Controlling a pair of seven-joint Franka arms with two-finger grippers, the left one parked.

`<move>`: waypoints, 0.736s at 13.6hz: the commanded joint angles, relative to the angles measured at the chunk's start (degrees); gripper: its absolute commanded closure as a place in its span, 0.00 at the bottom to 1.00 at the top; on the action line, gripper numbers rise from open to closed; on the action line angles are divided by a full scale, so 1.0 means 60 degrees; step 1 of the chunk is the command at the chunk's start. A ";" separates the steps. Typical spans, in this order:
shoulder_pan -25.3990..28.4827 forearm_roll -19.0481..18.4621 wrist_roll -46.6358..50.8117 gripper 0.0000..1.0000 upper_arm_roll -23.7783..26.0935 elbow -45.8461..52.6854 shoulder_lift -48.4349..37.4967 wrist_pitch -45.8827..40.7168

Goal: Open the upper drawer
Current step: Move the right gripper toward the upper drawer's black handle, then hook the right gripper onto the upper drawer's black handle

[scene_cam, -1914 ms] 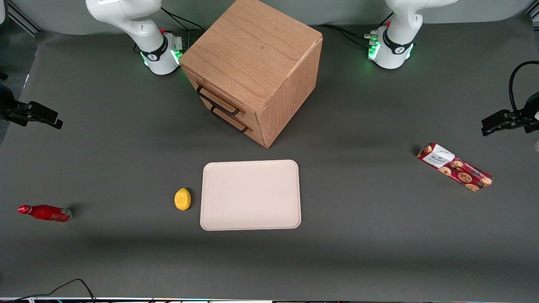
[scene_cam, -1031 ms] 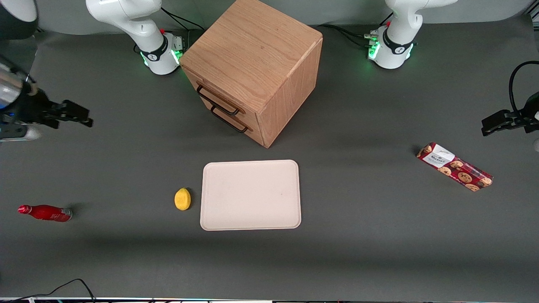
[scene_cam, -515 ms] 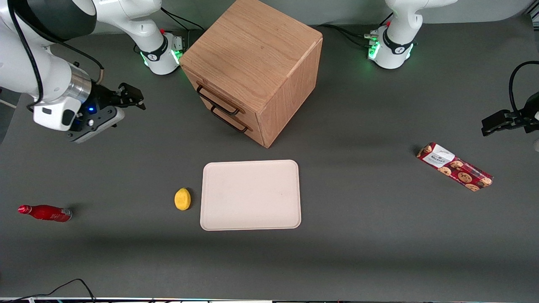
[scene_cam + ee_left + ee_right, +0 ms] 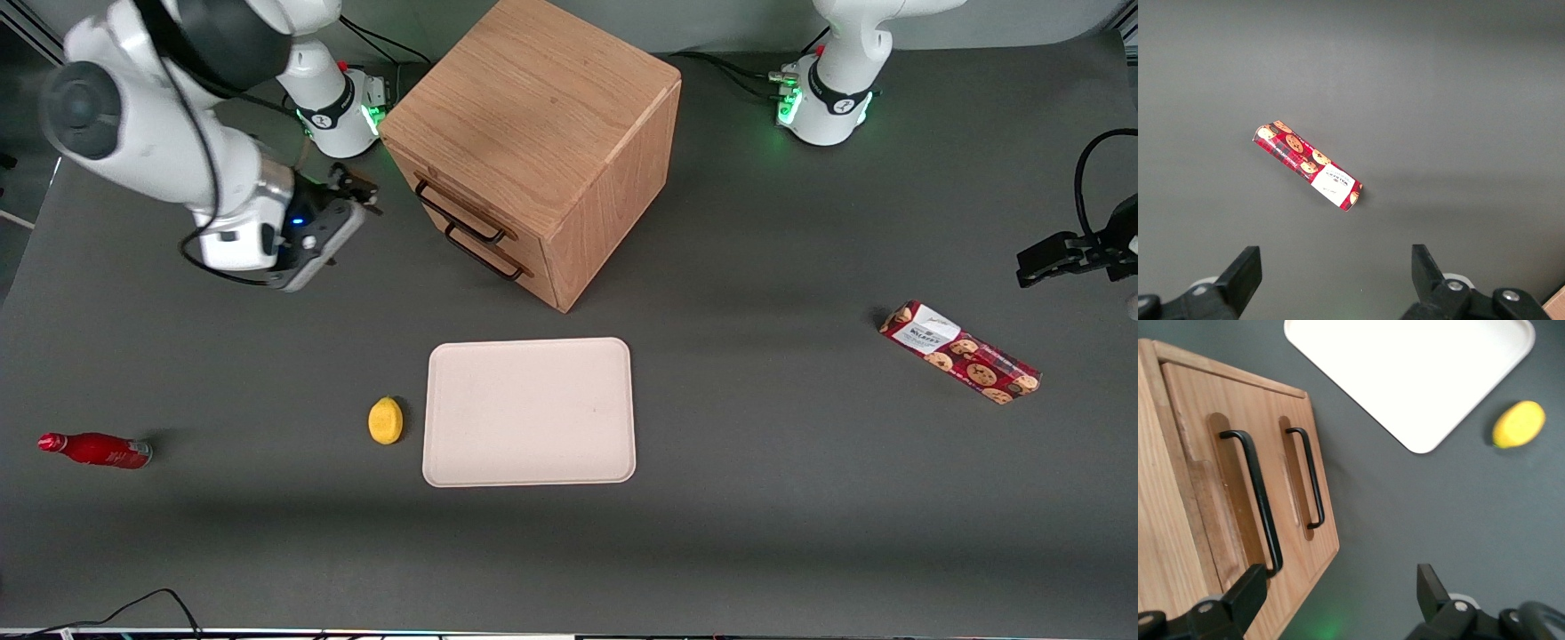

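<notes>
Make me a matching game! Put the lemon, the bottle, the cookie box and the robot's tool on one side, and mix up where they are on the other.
1 lemon
2 bottle
3 cookie box
4 tool

A open, in front of the upper drawer
B parked arm's end
C beside the tray
D working arm's end, lying down

Pairs: 1-C, 2-D, 3-B, 4-A

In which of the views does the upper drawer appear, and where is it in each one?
Front view: upper drawer on the cabinet face, closed, just above the lower drawer; the gripper is in front of it, fingers open.
Right wrist view: upper drawer with its black handle.
Left wrist view: not in it.
Shared landmark: the lemon.
</notes>
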 commanded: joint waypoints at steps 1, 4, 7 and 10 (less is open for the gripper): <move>-0.0027 0.0348 -0.0306 0.00 0.0354 -0.0657 -0.0101 0.0592; -0.0027 0.0363 -0.0437 0.00 0.0633 -0.1229 -0.0058 0.1046; -0.0027 0.0801 -0.0657 0.00 0.0780 -0.1596 -0.0014 0.1325; -0.0042 0.0978 -0.0673 0.00 0.0926 -0.1655 0.0235 0.1530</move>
